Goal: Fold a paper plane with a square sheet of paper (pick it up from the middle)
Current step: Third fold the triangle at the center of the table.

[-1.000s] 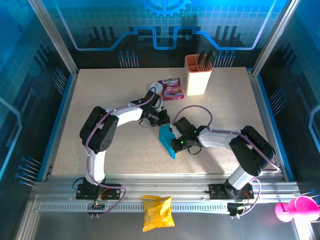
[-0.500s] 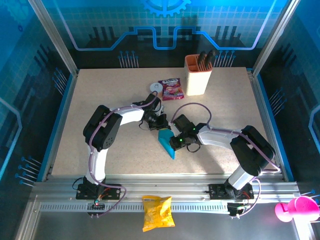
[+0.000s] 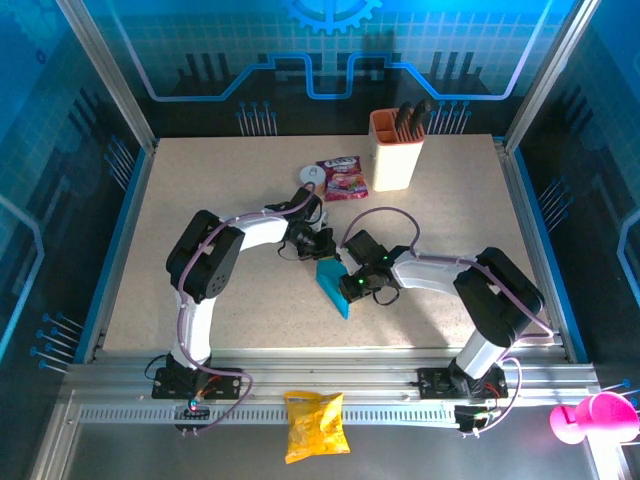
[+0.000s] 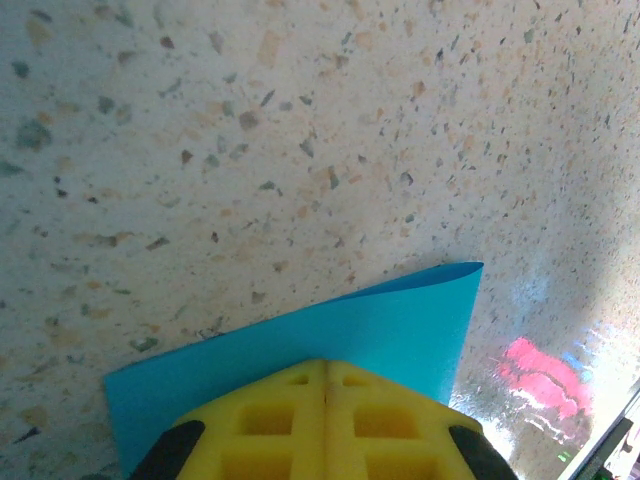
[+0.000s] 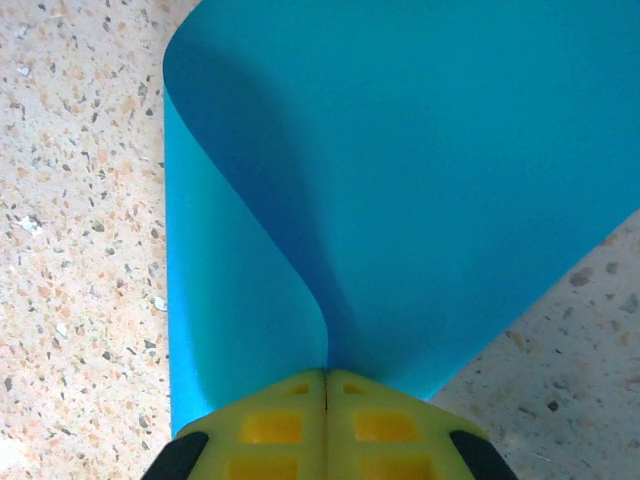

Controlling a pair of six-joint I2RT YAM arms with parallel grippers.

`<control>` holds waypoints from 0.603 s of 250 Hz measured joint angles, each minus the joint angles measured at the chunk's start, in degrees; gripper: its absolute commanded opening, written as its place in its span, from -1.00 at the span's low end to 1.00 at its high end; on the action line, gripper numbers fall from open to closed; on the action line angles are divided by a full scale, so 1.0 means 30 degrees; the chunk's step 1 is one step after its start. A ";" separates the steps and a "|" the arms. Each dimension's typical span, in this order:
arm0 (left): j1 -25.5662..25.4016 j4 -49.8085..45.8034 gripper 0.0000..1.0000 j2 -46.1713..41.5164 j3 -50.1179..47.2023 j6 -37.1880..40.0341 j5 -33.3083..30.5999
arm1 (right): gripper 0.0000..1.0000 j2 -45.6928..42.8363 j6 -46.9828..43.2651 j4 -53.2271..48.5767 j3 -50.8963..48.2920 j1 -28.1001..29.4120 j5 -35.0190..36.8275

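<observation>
While curled on desk (image 3: 200,190), square sheet of paper (image 3: 335,287) is pinched by closed right tool (image 5: 326,373) | also by closed left tool (image 4: 325,363)

Overhead; both wrist close-ups on paper (image 3: 332,283)

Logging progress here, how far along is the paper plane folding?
Early stage. Done: the square sheet of paper is curled over on itself. In hand: the right gripper is shut on that bend; the left gripper, closed, sits over a flat edge of the sheet. Left: the bend is rounded, not pressed flat, so the plane's folds remain.
</observation>
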 measured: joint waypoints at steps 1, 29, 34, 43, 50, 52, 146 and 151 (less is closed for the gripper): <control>0.0000 0.0000 -1.00 0.0000 0.0000 0.0000 0.0000 | -1.00 0.0007 0.0000 0.0000 0.0000 0.0000 0.0000; 0.0000 0.0109 -1.00 0.0000 -0.0080 0.0007 0.0022 | -1.00 0.0102 0.0000 -0.0022 0.0058 0.0000 -0.0007; 0.0000 0.0109 -1.00 0.0000 -0.0080 0.0007 0.0022 | -1.00 0.0109 -0.0007 -0.0022 0.0073 0.0000 -0.0007; 0.0000 0.0117 -1.00 0.0000 -0.0080 0.0007 0.0022 | -1.00 0.0109 0.0000 -0.0051 0.0109 0.0000 -0.0007; 0.0000 0.0117 -1.00 0.0000 -0.0080 0.0007 0.0022 | -1.00 0.0117 0.0000 -0.0058 0.0138 0.0000 0.0000; 0.0000 0.0109 -1.00 0.0000 -0.0080 0.0015 0.0022 | -1.00 0.0117 0.0000 -0.0058 0.0146 0.0000 0.0000; 0.0000 0.0117 -1.00 0.0000 -0.0080 0.0051 0.0022 | -1.00 0.0270 -0.0146 -0.0306 0.0743 0.0000 0.0007; 0.0000 0.0117 -1.00 0.0000 -0.0087 0.0051 0.0022 | -1.00 0.0306 -0.0146 -0.0321 0.0743 0.0000 0.0007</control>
